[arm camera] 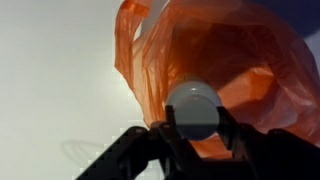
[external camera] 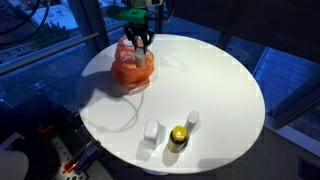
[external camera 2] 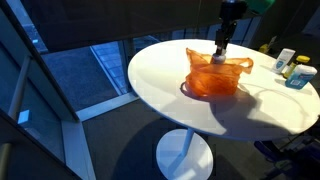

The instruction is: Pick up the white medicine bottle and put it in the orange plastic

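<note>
In the wrist view, the white medicine bottle (arm camera: pixel 192 110) is seen end-on at the lower centre of the frame, clamped between the two dark fingers (arm camera: pixel 163 138) of the gripper (arm camera: pixel 195 128). The jaws are closed narrowly against its sides. Directly behind the bottle, the crumpled orange plastic bag (arm camera: pixel 225 55) is spread across the upper right of the frame, with its open mouth facing the camera.

In both exterior views, the gripper (external camera: pixel 143 42) (external camera 2: pixel 219 50) is positioned just above the bag (external camera: pixel 131 66) (external camera 2: pixel 215 76), which lies on the round white table (external camera: pixel 210 85) (external camera 2: pixel 160 75). The bottle itself can be made out in these views.

In an exterior view, a yellow-capped jar (external camera: pixel 178 137) and a white container (external camera: pixel 152 132) are seen near the lower edge of the table, well apart from the bag.
</note>
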### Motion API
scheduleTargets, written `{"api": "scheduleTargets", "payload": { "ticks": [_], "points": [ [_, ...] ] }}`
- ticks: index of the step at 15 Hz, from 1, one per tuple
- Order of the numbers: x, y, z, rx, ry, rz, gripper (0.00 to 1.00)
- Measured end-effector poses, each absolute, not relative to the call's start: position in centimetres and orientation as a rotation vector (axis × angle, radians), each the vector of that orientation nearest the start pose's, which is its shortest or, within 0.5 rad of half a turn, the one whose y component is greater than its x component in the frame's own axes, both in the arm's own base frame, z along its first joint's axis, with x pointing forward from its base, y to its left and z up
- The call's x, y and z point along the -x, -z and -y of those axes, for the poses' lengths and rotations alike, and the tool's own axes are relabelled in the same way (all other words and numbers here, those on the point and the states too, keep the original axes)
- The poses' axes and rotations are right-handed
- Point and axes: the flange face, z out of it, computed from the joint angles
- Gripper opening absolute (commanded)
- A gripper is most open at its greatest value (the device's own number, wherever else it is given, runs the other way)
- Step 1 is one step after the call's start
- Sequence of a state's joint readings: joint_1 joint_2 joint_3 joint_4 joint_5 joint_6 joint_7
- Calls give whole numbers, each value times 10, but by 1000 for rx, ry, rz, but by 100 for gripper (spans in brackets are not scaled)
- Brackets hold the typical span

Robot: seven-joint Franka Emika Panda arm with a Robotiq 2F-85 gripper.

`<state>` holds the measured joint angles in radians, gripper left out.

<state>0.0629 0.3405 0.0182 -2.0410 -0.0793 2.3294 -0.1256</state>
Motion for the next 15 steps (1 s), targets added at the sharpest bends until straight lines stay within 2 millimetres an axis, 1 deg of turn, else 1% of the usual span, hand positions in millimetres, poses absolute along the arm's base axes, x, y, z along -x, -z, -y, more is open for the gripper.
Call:
{"api": "scheduleTargets", "payload": {
  "ticks": [7,8,9,10,11,12,14,15],
  "points": [
    [-585,-249,-46,3179,-141,422,19],
    [-585,-246,-46,3179,-148,420,28],
    [-585,-243,-46,3179,-155,419,69],
    [-584,-242,-46,3178,-160,418,72],
    [-584,-240,-46,3178,-163,417,77],
    [-584,-240,-46,3178,-163,417,85],
    [-584,-241,-46,3178,-162,417,99],
    [-585,-242,-46,3179,-160,417,100]
  ]
}}
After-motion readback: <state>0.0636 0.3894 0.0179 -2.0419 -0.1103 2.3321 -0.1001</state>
